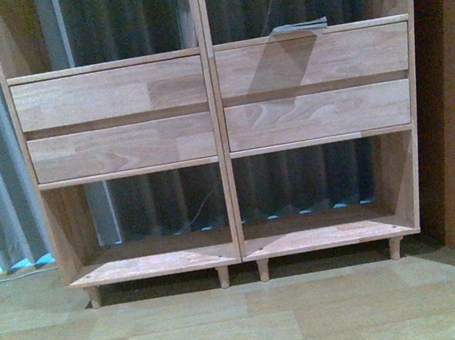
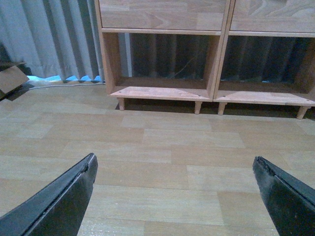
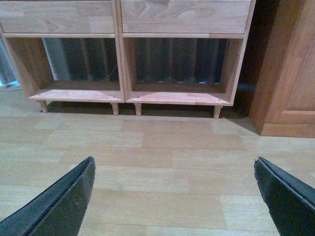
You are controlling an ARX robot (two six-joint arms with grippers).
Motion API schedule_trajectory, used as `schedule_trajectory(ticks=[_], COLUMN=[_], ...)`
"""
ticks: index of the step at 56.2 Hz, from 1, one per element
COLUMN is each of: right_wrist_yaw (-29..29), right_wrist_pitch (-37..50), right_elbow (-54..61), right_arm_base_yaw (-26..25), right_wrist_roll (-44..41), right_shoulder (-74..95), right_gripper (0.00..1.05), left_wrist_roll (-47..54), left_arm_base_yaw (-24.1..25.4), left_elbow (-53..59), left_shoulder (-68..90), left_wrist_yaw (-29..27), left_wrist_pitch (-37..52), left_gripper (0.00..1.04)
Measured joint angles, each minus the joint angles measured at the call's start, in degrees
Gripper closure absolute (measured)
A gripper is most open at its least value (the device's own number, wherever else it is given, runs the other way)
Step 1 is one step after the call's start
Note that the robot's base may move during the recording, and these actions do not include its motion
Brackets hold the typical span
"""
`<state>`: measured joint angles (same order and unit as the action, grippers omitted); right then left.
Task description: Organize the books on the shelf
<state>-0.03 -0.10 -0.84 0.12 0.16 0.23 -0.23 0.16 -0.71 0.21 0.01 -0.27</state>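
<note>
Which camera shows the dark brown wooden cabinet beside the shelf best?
The right wrist view: the dark brown wooden cabinet shows its panelled front and base. The front view catches only a strip at its edge; the left wrist view misses it.

L claw (image 2: 173, 160): jaws spread wide, nothing gripped. R claw (image 3: 173, 161): same, both pointing fwd-down.

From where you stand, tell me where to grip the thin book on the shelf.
Grip the thin book probably by its front edge, coming straight from the front, one jaw above, one below: it lies flat on the shelf above the right drawers, edge facing you.
</note>
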Motion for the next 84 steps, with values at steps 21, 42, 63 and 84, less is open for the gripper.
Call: schedule_trajectory(ticks=[21, 42, 63, 84], right_wrist_yaw=[0.0, 0.0, 0.0, 0.0], right_wrist_pitch=[0.0, 0.0, 0.0, 0.0], right_elbow=[0.0, 0.0, 0.0, 0.0], right_arm_base_yaw=[0.0, 0.0, 0.0, 0.0], right_wrist_roll=[0.0, 0.0, 0.0, 0.0], right_shoulder=[0.0, 0.0, 0.0, 0.0], right_gripper=[0.07, 0.07, 0.07, 0.07], left_wrist_roll=[0.0, 0.0, 0.0, 0.0], left_arm_base_yaw=[0.0, 0.0, 0.0, 0.0], left_elbow=[0.0, 0.0, 0.0, 0.0], left_shoulder=[0.0, 0.0, 0.0, 0.0], left_wrist_yaw=[0.0, 0.0, 0.0, 0.0], left_wrist_pitch=[0.0, 0.0, 0.0, 0.0], left_gripper=[0.07, 0.07, 0.07, 0.07])
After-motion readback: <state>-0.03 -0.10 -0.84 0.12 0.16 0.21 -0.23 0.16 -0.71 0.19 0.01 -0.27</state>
